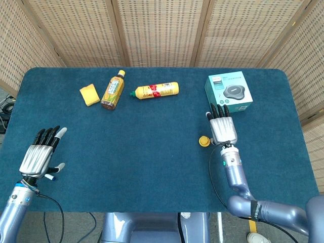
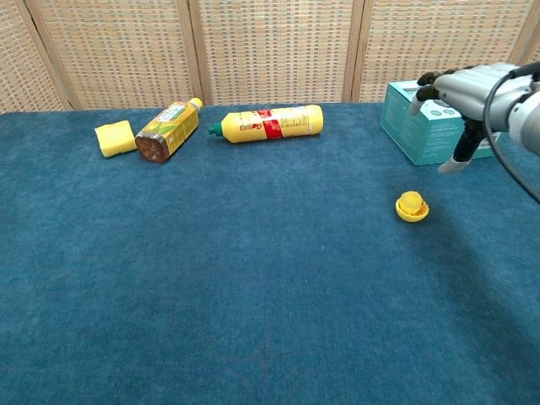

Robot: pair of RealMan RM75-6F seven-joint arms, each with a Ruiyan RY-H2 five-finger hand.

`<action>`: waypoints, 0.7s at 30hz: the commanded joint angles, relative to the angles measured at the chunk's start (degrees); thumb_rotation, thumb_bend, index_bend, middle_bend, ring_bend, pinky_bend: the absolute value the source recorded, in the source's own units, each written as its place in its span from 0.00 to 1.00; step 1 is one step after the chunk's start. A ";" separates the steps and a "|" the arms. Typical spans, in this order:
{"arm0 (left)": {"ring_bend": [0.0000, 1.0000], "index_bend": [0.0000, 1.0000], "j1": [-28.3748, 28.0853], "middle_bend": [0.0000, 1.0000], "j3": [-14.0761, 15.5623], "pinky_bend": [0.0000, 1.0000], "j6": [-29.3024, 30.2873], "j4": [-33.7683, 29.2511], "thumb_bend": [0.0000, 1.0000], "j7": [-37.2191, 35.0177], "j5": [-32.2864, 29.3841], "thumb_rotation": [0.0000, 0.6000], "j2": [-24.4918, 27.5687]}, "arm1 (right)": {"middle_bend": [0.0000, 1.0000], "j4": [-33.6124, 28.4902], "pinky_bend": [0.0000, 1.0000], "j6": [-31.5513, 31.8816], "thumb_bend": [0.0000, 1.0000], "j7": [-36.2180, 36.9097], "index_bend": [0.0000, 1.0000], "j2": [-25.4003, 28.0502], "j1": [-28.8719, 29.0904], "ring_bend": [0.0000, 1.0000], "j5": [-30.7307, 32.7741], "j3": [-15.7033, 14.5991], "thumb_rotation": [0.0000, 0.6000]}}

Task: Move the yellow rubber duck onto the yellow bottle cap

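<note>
Two hands are in view, neither holding anything. The right hand (image 1: 223, 129) hangs raised with fingers spread, just beside the teal box (image 1: 229, 92). The yellow rubber duck (image 2: 411, 201) sits on the yellow bottle cap (image 2: 413, 213), apart from that hand, so the placing looks done. The left hand (image 1: 39, 154) hangs spread above the bench (image 1: 152, 152) near edge, well away, likely parked out of the work. Two bottles (image 1: 112, 90) (image 1: 156, 90) and a yellow sponge (image 1: 89, 94) lie untouched at the far side
</note>
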 commanded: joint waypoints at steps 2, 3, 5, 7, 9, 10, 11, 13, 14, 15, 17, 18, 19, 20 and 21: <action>0.00 0.00 0.39 0.00 0.03 0.00 0.82 0.04 0.20 0.34 0.31 1.00 -0.21 | 0.00 -5.01 0.00 3.22 0.01 6.09 0.13 5.15 -4.70 0.00 -6.57 -2.81 1.00; 0.00 0.00 0.55 0.00 0.02 0.00 1.17 0.08 0.20 0.31 0.44 1.00 -0.32 | 0.00 -5.71 0.00 4.16 0.00 7.76 0.11 6.09 -5.88 0.00 -8.58 -3.67 1.00; 0.00 0.00 0.91 0.00 0.09 0.00 1.78 0.07 0.20 0.31 0.62 1.00 -0.45 | 0.00 -6.53 0.00 5.95 0.00 10.88 0.08 7.42 -7.96 0.00 -12.11 -5.15 1.00; 0.00 0.00 1.27 0.00 0.22 0.00 2.38 0.05 0.20 0.43 0.88 1.00 -0.59 | 0.00 -7.20 0.00 8.03 0.00 14.84 0.06 8.52 -10.43 0.00 -15.48 -6.68 1.00; 0.00 0.00 1.70 0.00 0.47 0.00 3.03 -0.16 0.20 0.69 1.26 1.00 -0.66 | 0.00 -7.29 0.00 10.25 0.00 19.12 0.05 9.55 -13.26 0.00 -19.16 -8.66 1.00; 0.00 0.00 1.86 0.00 0.57 0.00 3.29 -0.28 0.20 0.78 1.44 1.00 -0.67 | 0.00 -7.12 0.00 11.11 0.00 20.56 0.04 9.82 -14.35 0.00 -20.23 -9.38 1.00; 0.00 0.00 2.04 0.00 0.68 0.00 3.57 -0.39 0.20 0.85 1.64 1.00 -0.69 | 0.00 -6.87 0.00 11.99 0.00 21.99 0.04 10.08 -15.44 0.00 -21.32 -10.14 1.00; 0.00 0.00 2.74 0.00 1.15 0.00 4.61 -0.59 0.20 0.96 2.45 1.00 -0.81 | 0.00 -5.55 0.00 14.46 0.00 26.07 0.04 10.69 -18.56 0.00 -24.43 -12.28 1.00; 0.00 0.00 3.07 0.00 1.37 0.00 5.02 -0.61 0.20 0.97 2.74 1.00 -0.89 | 0.00 -4.68 0.00 15.37 0.00 27.67 0.03 10.83 -19.76 0.00 -25.71 -13.03 1.00; 0.00 0.00 3.37 0.00 1.58 0.00 5.36 -0.63 0.20 0.98 2.99 1.00 -0.95 | 0.00 -3.80 0.00 16.25 0.00 29.03 0.03 10.90 -20.87 0.00 -26.80 -13.64 1.00; 0.00 0.00 4.02 0.00 1.98 0.00 6.10 -0.64 0.20 0.99 3.44 1.00 -1.06 | 0.00 -2.00 0.00 18.04 0.00 31.32 0.03 10.98 -23.12 0.00 -28.69 -14.81 1.00; 0.00 0.00 4.27 0.00 2.11 0.00 6.40 -0.64 0.20 1.00 3.60 1.00 -1.09 | 0.00 -1.47 0.00 18.58 0.00 32.04 0.03 11.00 -23.83 0.00 -29.25 -15.15 1.00; 0.00 0.00 4.70 0.00 2.32 0.00 6.92 -0.59 0.20 1.03 3.80 1.00 -1.15 | 0.00 -0.70 0.00 19.35 0.00 33.13 0.03 11.11 -24.95 0.00 -30.04 -15.74 1.00; 0.00 0.00 4.95 0.00 2.44 0.00 7.22 -0.56 0.20 1.05 3.94 1.00 -1.19 | 0.00 -0.25 0.00 19.84 0.00 33.84 0.03 11.20 -25.65 0.00 -30.52 -16.07 1.00; 0.00 0.00 5.29 0.00 2.64 0.00 7.54 -0.54 0.20 1.09 3.99 1.00 -1.19 | 0.00 0.17 0.00 20.43 0.00 34.62 0.03 11.31 -26.36 0.00 -31.10 -16.38 1.00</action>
